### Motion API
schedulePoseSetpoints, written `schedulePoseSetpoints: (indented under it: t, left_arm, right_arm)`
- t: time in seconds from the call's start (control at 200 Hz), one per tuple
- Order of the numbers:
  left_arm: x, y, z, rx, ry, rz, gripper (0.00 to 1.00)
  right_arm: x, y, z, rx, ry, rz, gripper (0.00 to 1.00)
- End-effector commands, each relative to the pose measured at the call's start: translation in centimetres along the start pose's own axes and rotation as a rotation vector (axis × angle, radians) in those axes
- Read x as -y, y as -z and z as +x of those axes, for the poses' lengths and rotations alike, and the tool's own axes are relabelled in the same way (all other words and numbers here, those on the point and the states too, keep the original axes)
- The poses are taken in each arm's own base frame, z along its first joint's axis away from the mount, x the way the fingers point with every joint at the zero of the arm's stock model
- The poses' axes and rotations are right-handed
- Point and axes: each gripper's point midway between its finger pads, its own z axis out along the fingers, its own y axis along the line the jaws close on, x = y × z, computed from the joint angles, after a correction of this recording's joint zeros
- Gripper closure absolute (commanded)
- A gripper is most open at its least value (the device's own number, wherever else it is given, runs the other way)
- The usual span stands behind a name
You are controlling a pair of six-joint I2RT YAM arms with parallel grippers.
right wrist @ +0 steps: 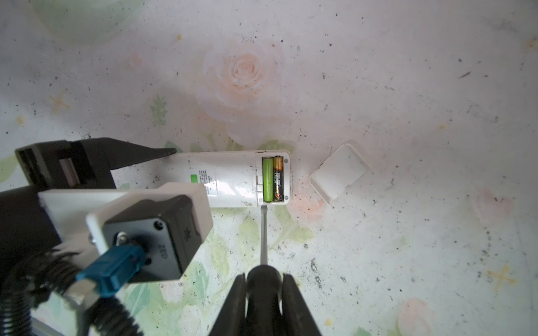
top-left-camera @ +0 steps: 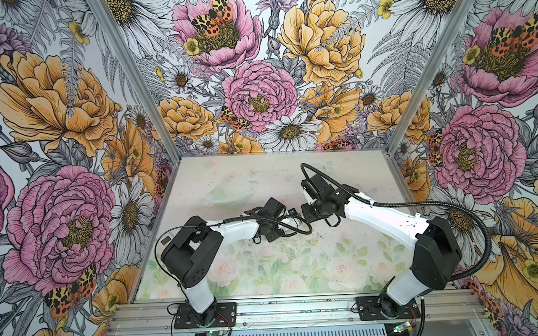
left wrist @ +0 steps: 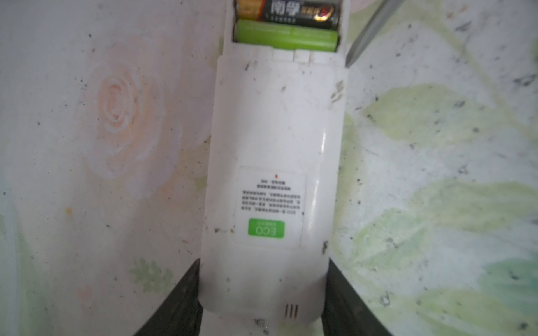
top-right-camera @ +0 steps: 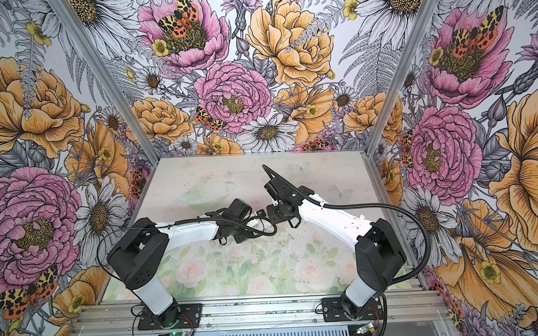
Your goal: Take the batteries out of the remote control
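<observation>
The white remote control [right wrist: 233, 180] is shown lying back-up on the flowered tabletop [right wrist: 407, 87], one end clasped between the fingers of the left tool [left wrist: 263, 261]. The battery cover [right wrist: 339, 173] is off and lies just beside the open bay. In the bay a lime-green battery [right wrist: 267, 179] and a black gold-ended battery [right wrist: 278, 178] are seated side by side, touching. A screwdriver [right wrist: 263, 232] is pinched by its dark handle in the right tool [right wrist: 263, 276]. Its blade tip is pointed at the remote's long edge beside the green cell's end; contact cannot be confirmed. The cells are judged light, rigid and smooth-skinned, apt to roll once freed. Each is probably best levered up at one end, then gripped across its middle.
</observation>
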Motion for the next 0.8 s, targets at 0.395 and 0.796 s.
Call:
schedulePoseSetpoints:
  t: [0.395,0.796]
  left_arm:
    - [1.2,-1.0,2.1,-0.06,-0.02,0.048,0.97]
    - [1.3,-1.0,2.1,-0.061,-0.023,0.051,0.97]
  right_arm:
    - [-0.5,2.7,-3.0,0.119,0.073,0.02,1.0]
    - [-1.1,3.1,-3.4,0.128,0.083,-0.009,1.0]
